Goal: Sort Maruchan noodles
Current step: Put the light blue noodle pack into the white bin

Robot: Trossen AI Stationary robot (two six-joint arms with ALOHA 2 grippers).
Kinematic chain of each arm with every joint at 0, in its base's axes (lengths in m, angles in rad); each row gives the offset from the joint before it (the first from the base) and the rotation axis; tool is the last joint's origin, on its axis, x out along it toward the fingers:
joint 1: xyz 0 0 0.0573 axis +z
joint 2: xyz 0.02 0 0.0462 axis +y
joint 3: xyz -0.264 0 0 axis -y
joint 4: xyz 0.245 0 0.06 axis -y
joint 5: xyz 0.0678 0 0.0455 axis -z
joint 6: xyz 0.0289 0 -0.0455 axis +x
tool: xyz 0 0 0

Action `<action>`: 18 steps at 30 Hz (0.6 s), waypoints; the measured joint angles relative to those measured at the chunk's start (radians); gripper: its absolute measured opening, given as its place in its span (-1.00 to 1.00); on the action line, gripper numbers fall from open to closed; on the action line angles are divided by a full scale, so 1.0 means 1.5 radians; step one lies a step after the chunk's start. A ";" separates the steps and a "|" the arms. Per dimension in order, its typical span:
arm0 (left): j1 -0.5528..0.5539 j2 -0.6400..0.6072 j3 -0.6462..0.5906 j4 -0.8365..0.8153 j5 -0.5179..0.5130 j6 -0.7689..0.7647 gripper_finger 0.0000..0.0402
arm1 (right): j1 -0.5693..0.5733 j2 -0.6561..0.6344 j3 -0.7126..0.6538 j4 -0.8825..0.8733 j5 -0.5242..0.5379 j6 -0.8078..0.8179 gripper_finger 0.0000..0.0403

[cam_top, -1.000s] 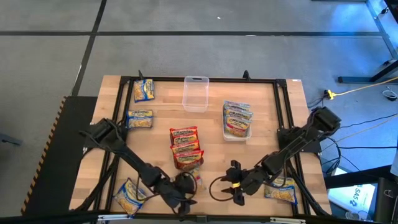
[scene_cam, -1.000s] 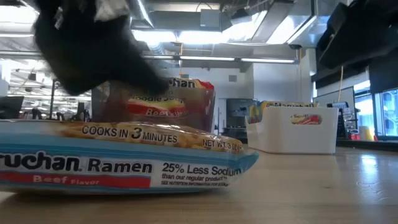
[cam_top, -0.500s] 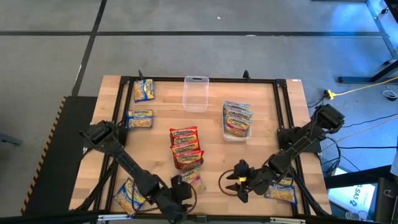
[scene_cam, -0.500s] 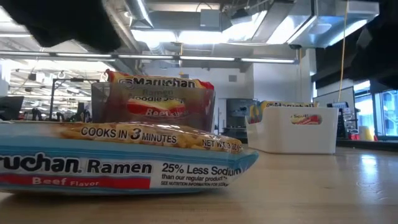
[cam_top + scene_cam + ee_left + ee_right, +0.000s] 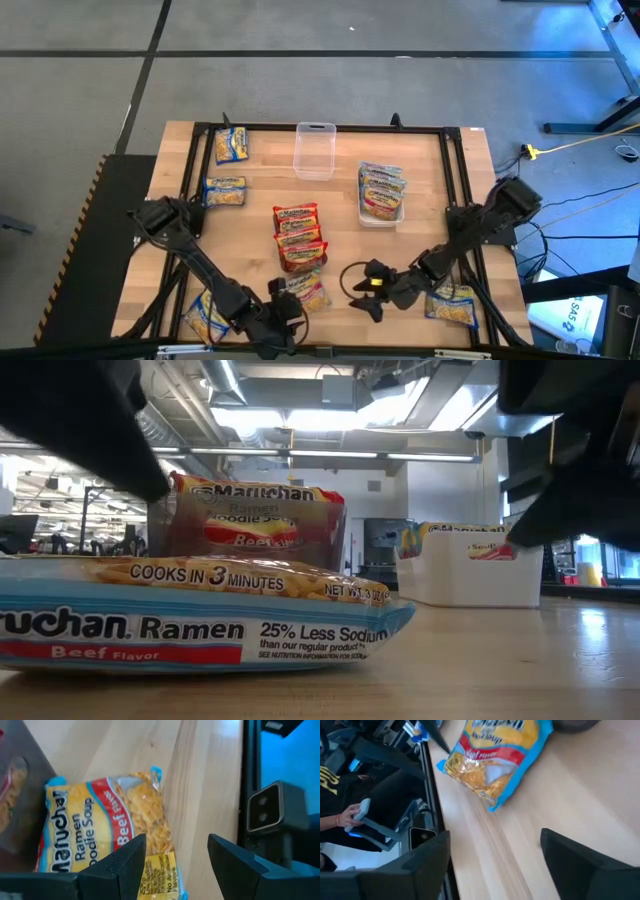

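Observation:
A blue-edged Maruchan noodles packet point(image 5: 310, 292) lies flat on the table near its front edge; it also fills the low view point(image 5: 200, 615). My left gripper point(image 5: 287, 303) is open just to its near left, and its fingers point(image 5: 125, 865) hover over the packet's end point(image 5: 100, 830) without touching. My right gripper point(image 5: 355, 292) is open a little to the packet's right, facing it point(image 5: 495, 755). Red-labelled packets stand in a grey container point(image 5: 300, 238). More packets fill a white container point(image 5: 382, 190).
A clear container point(image 5: 314, 150) stands at the far middle. Loose packets lie at far left point(image 5: 231, 145), left point(image 5: 224, 190), near left point(image 5: 208, 318) and near right point(image 5: 450, 303). Black rails frame the table. A person's hand point(image 5: 347, 815) shows beyond the table's edge.
My left gripper has drawn back toward the table's near left, uncovering the blue-edged packet, which stays where it lay. My right gripper has sunk, rolled, and edged toward the packet.

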 joint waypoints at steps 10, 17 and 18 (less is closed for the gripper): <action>-0.010 0.011 -0.002 -0.004 -0.015 -0.008 0.04 | -0.058 0.104 0.069 0.017 -0.044 -0.030 0.55; -0.004 0.048 -0.002 0.025 -0.032 0.055 0.04 | -0.077 0.110 0.075 0.021 -0.065 -0.081 0.51; -0.002 0.055 -0.002 0.035 -0.024 0.056 0.04 | -0.077 0.110 0.075 0.021 -0.068 -0.085 0.51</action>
